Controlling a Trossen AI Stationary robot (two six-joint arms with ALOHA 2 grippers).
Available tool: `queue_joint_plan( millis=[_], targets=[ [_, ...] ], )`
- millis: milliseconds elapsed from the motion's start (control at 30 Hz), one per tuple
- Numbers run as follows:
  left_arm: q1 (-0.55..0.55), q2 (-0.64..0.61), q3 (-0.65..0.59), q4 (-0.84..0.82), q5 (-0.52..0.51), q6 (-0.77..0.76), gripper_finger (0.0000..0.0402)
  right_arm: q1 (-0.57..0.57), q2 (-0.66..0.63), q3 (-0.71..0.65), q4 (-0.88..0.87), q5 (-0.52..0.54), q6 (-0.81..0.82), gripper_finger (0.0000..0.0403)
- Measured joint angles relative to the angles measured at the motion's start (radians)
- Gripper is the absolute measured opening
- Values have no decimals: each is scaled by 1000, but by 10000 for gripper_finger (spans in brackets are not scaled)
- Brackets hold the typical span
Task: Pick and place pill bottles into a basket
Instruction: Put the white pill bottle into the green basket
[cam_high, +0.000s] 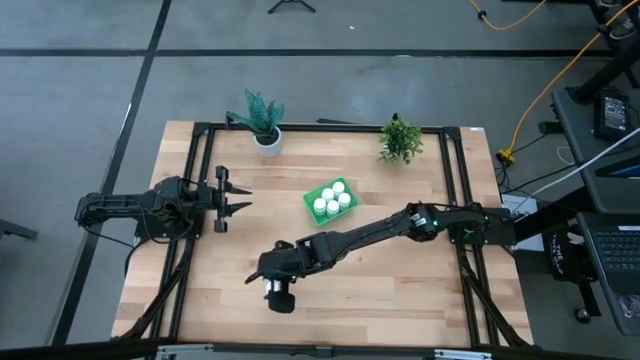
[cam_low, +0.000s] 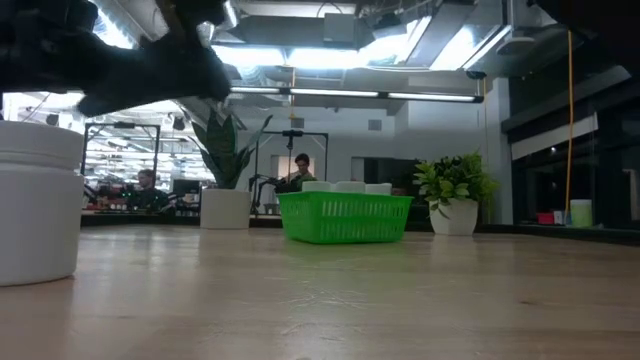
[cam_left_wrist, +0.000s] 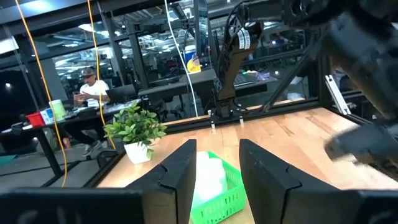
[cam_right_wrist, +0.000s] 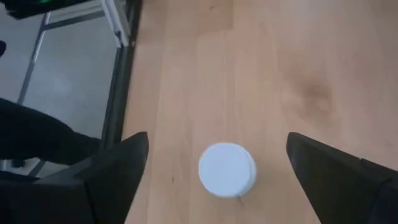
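One white pill bottle (cam_right_wrist: 227, 169) stands upright on its base on the wooden table near the front edge; it also shows in the low view (cam_low: 35, 205). My right gripper (cam_high: 272, 280) hovers above it, open, with one finger on each side of the cap and clear of it (cam_right_wrist: 217, 177). The green basket (cam_high: 330, 200) sits mid-table and holds several white bottles (cam_high: 332, 201). My left gripper (cam_high: 236, 197) is partly shut and empty at the table's left, pointing toward the basket (cam_left_wrist: 214, 190).
A white pot with a spiky plant (cam_high: 262, 122) and a second potted plant (cam_high: 399, 138) stand along the far edge. A black frame rail (cam_right_wrist: 121, 81) runs by the bottle at the table's side. People sit in the room behind the table (cam_low: 300, 170).
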Motion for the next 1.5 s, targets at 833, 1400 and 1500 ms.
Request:
queue_joint_plan(
  millis=[833, 1400, 1500],
  targets=[
    [0, 0, 0, 0, 0, 0, 117, 9, 60, -2, -4, -19, -17, 315],
    [0, 0, 0, 0, 0, 0, 116, 8, 59, -2, -9, -33, -13, 163],
    [0, 0, 0, 0, 0, 0, 118, 7, 59, -2, -9, -33, -1, 149]
  ],
)
